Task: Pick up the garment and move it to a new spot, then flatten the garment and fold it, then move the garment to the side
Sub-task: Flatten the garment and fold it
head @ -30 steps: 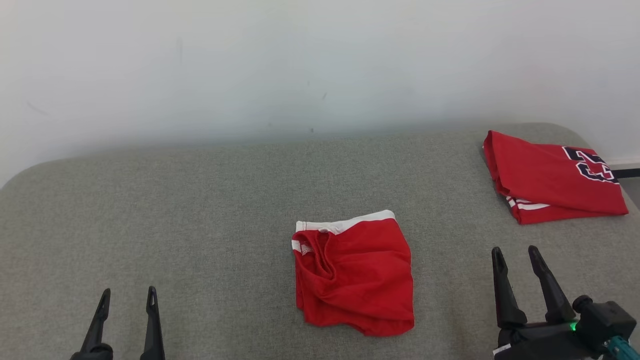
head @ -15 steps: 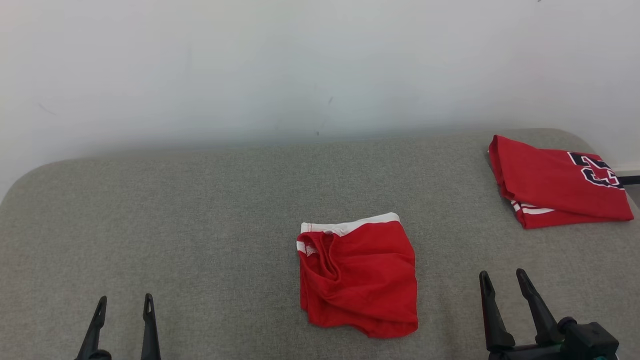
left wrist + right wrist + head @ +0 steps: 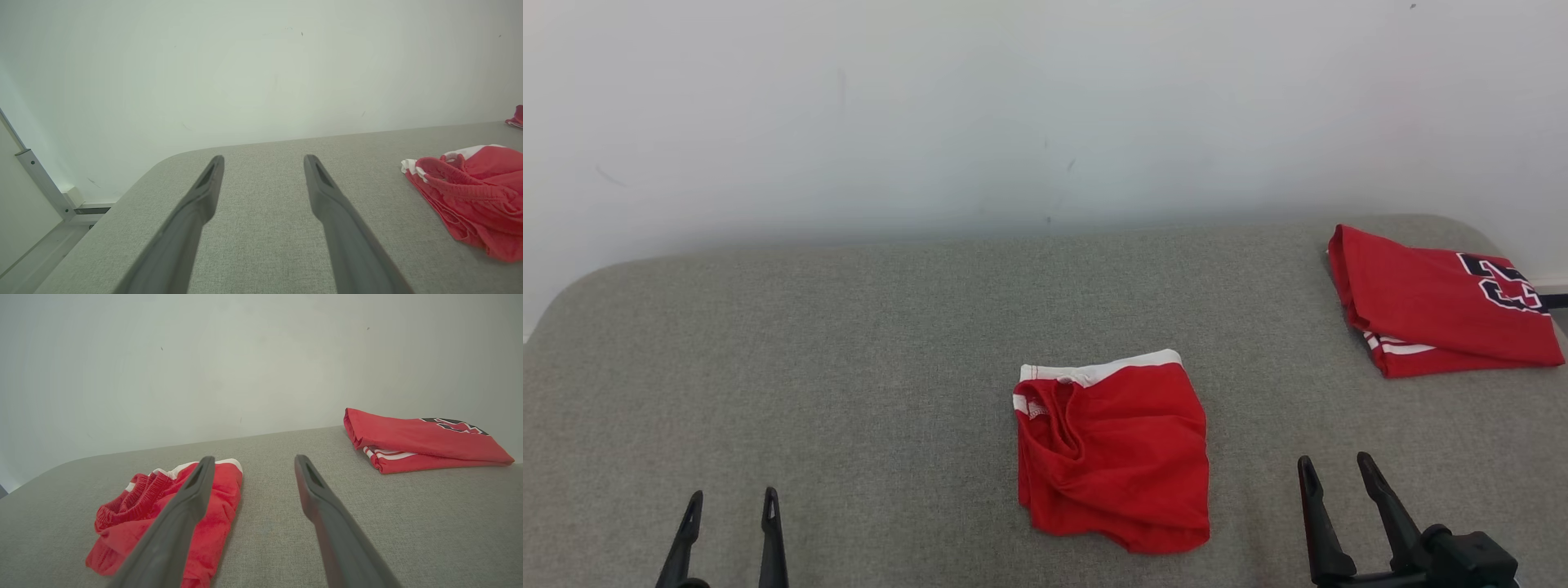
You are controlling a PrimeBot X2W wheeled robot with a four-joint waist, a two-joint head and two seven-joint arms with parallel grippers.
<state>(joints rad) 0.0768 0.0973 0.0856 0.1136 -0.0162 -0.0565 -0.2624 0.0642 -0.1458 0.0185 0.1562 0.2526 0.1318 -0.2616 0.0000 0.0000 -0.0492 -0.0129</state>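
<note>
Currently, I find the garment (image 3: 1112, 457) crumpled on the bench (image 3: 849, 367), forward and left of my right hand (image 3: 1335, 461), which sits nearer than my left hand (image 3: 731, 495); both hands are spread and empty.

High head, low wrist views share red shorts (image 3: 1112, 457).

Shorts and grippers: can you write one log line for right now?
shorts: rumpled, middle of table | jersey: folded, far right | left gripper: open, empty | right gripper: open, empty
</note>
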